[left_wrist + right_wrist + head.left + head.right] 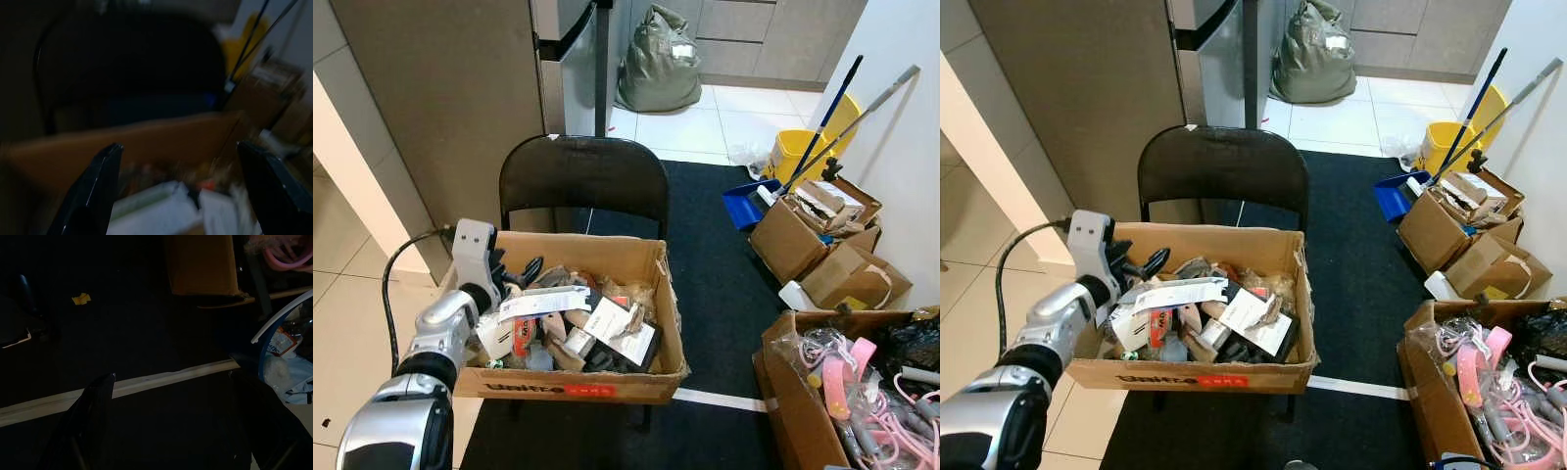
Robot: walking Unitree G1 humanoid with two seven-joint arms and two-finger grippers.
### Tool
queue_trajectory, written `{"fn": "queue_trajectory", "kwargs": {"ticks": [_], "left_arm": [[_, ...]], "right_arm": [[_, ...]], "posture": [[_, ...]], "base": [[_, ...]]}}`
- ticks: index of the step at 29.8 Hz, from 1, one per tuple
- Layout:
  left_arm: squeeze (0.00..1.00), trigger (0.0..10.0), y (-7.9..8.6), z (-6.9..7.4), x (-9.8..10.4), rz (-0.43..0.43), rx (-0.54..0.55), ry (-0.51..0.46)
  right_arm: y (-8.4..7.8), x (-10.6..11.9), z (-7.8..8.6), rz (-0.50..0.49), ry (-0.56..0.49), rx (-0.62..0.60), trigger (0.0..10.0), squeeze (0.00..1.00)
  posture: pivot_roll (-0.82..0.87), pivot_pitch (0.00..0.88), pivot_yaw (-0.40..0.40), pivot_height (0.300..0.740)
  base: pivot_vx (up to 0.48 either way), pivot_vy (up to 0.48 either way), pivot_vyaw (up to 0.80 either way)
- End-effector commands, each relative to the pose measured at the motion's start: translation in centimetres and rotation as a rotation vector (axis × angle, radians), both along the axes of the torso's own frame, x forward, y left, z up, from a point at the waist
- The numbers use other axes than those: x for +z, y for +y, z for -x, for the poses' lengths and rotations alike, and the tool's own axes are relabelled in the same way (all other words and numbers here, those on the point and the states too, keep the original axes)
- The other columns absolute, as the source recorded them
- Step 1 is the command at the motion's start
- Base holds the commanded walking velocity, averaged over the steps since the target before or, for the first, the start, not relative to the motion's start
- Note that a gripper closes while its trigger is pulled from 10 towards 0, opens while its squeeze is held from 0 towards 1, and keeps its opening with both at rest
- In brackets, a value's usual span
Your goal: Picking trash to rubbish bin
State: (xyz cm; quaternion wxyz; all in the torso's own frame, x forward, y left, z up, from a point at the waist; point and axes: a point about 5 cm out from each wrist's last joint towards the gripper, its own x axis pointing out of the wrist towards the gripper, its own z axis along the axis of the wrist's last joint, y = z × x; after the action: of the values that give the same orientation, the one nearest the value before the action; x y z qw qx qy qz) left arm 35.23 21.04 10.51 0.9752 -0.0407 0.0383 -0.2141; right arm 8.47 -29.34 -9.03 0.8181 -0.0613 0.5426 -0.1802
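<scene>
Cardboard box point(607, 257) of mixed trash sits on black folding chair point(584, 176). Left gripper point(514, 271) hovers over box's left rim, fingers spread wide, nothing between them. White paper slip point(544, 302) lies atop trash just beside fingertips. Box contents blurred in left wrist view. Right gripper point(181, 431) hangs over dark mat point(122, 333), fingers apart, bases cut off by frame edge.

Mixed trash point(573, 328) fills the open cardboard box point(636, 257) on the chair.

Box point(607, 257) open from above; chair back point(584, 176) blocks rear; left pincer point(514, 269) spread.
</scene>
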Motion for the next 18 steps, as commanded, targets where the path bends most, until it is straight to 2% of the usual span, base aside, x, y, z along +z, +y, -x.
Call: {"fn": "queue_trajectory", "kwargs": {"ticks": [1,2,3,5,6,9,11,14,15,16,18], "left_arm": [[1.00,10.0,-1.1,-0.4,1.3,0.070,-0.087,-0.056],[0.82,10.0,-2.0,-0.5,1.9,0.080,-0.160,-0.074],[0.00,10.0,-2.9,-0.5,2.1,0.063,-0.227,-0.085],[0.00,10.0,-4.5,-0.1,1.6,-0.003,-0.298,-0.089],[0.00,10.0,-5.2,0.0,1.1,-0.010,-0.308,-0.083],[0.00,10.0,-6.9,0.7,-0.5,0.011,-0.316,-0.044],[0.00,10.0,-7.4,0.9,-0.8,0.021,-0.317,-0.033],[0.00,10.0,-9.9,1.9,-1.8,0.075,-0.364,-0.026],[0.00,10.0,-11.2,2.6,-2.8,0.089,-0.381,0.014],[0.00,10.0,-11.2,2.6,-2.8,0.089,-0.381,0.014],[0.00,10.0,-12.1,3.6,-4.2,0.068,-0.403,0.071]], "right_arm": [[-0.2,0.0,0.2,0.002,0.008,0.006,10.0,0.00],[-0.1,0.0,0.2,0.001,0.009,0.011,10.0,0.00],[0.0,0.0,0.1,-0.001,0.011,0.015,10.0,0.00],[0.2,-0.1,0.0,-0.006,0.013,0.024,10.0,0.00],[0.4,-0.2,0.0,-0.010,0.014,0.027,10.0,0.00],[0.9,-0.3,-0.2,-0.019,0.013,0.035,10.0,0.00],[1.0,-0.4,-0.2,-0.020,0.013,0.037,10.0,0.00],[1.2,-0.4,-0.2,-0.024,0.014,0.041,10.0,0.00],[1.3,-0.5,-0.2,-0.026,0.017,0.042,10.0,0.00],[1.3,-0.5,-0.2,-0.026,0.017,0.042,10.0,0.00],[1.3,-0.5,-0.1,-0.029,0.021,0.044,10.0,0.00]], "posture": [[-0.03,0.048,-0.024,0.740],[-0.03,0.048,-0.024,0.740],[-0.03,0.048,-0.024,0.740],[-0.03,0.042,-0.021,0.740],[-0.03,0.037,-0.016,0.740],[-0.03,0.029,-0.007,0.740],[-0.03,0.029,-0.007,0.740],[-0.03,0.029,-0.007,0.740],[-0.03,0.029,-0.007,0.740],[-0.03,0.029,-0.007,0.740],[-0.02,0.036,0.002,0.740]], "base": [[0.000,0.000,0.00],[0.000,0.000,0.00],[0.000,0.000,0.00],[0.000,0.000,0.00],[0.000,0.000,0.00],[0.000,0.000,0.00],[0.000,0.000,0.00],[0.000,0.000,0.00],[0.000,0.000,0.00],[0.000,0.000,0.00],[0.000,0.000,0.00]]}}
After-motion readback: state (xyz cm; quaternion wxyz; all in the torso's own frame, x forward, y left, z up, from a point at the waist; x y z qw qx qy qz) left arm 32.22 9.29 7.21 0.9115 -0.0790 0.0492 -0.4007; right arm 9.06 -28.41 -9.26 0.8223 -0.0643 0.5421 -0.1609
